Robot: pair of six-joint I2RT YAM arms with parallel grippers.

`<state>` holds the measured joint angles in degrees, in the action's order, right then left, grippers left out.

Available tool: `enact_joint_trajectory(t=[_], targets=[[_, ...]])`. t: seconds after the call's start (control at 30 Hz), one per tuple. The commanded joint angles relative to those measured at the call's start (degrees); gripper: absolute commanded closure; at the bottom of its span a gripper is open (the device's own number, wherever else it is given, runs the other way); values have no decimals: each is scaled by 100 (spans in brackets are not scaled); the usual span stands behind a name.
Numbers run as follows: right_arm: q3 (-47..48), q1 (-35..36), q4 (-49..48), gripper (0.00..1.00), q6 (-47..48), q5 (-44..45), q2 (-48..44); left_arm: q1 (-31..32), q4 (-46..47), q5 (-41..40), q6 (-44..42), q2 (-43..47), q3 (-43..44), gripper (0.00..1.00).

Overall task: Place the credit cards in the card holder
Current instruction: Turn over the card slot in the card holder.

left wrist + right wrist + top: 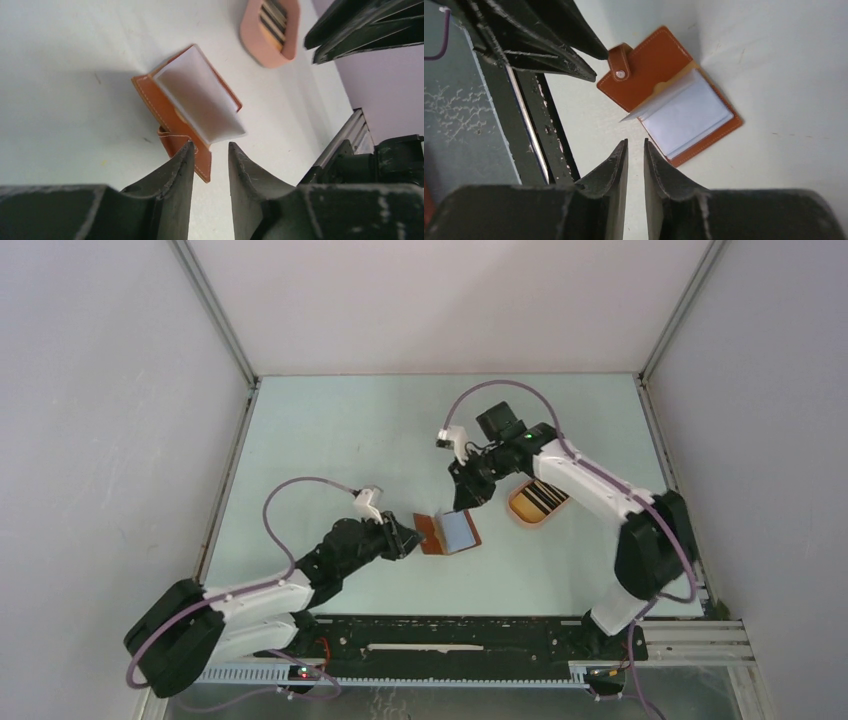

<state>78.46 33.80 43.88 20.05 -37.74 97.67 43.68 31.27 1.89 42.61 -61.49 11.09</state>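
The reddish-brown card holder (430,532) lies open on the table, with a light blue-white card or sleeve (458,530) on its right half. In the left wrist view the holder (167,107) lies just past my fingertips, its pale leaf (197,97) raised. In the right wrist view the holder (649,62) shows its snap tab and pale leaves (689,117). My left gripper (408,538) (211,150) is slightly open and empty at the holder's left edge. My right gripper (462,498) (635,145) hovers over the holder's far side, empty, its jaws a narrow gap apart. More cards (543,495) lie in a pink tray.
The pink oval tray (520,510) sits right of the holder under the right arm; it also shows in the left wrist view (247,40). Grey walls enclose the table on three sides. A black rail (450,635) runs along the near edge.
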Motion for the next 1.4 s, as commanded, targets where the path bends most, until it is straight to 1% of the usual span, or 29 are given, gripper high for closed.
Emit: enact_joint_trajectory(t=[0.0,0.03,0.07,0.13,0.17,0.2,0.23,0.27,0.3,0.37,0.43,0.47,0.53,0.6,0.7,0.77,0.93,1.03,1.13,1.2,1.3,1.37], targets=[[-247,-52,-417,74,405,362,-1239,-18,-459,-73,-825,887,419,63],[-393,-68,-626,72,439,549,-1499,-13,-648,-94,-1026,1116,465,62],[-588,-86,-1028,64,438,762,-1745,-17,-782,-122,-1208,1336,533,60],[-971,-194,-1638,29,105,1194,-2061,-23,-1013,-170,-1538,1756,607,55],[-1088,-290,-1731,13,-186,1065,-2051,-20,-1066,-301,-1721,1929,646,51],[-1077,-436,-1540,10,-232,523,-1879,-28,-1094,-379,-1868,2086,659,43],[-900,-591,-1217,10,-237,-19,-1608,-34,-1097,-438,-1982,2192,671,31],[-746,-687,-852,14,-196,-515,-1274,-43,-1061,-522,-2036,2267,663,15],[-599,-779,-524,21,-117,-922,-968,-62,-974,-504,-2015,2277,646,3],[-584,-1002,-422,34,-339,-1325,-495,-128,-716,-115,-1910,2140,686,0],[-749,-1166,-697,43,-751,-1324,-201,-160,-387,525,-1728,1785,849,1],[-831,-1234,-857,49,-1041,-1236,-112,-164,-261,765,-1613,1521,998,3],[-935,-1258,-1129,61,-1459,-945,104,-168,-160,1121,-1440,1002,1319,15],[-941,-1154,-1220,71,-1668,-687,387,-164,-197,1251,-1392,577,1587,23],[-857,-850,-1239,81,-1881,-676,796,-165,-217,1199,-1370,236,1742,28],[-748,-560,-1258,83,-1968,-667,989,-164,-226,1228,-1378,156,1753,32],[-352,61,-1257,85,-2314,-884,1467,-125,-98,1438,-1229,-2,1524,44],[-159,357,-1306,85,-2402,-1010,1585,-56,152,1479,-1150,-46,1315,49],[28,472,-1408,84,-2522,-1001,1708,-5,299,1346,-1146,-100,1138,51],[220,478,-1320,82,-2549,-1067,1944,-4,301,1206,-1200,-216,1062,54],[408,465,-1177,77,-2530,-1273,2282,-8,325,965,-1264,-564,1002,62],[471,456,-1152,72,-2517,-1393,2398,-4,401,954,-1259,-873,996,67]])
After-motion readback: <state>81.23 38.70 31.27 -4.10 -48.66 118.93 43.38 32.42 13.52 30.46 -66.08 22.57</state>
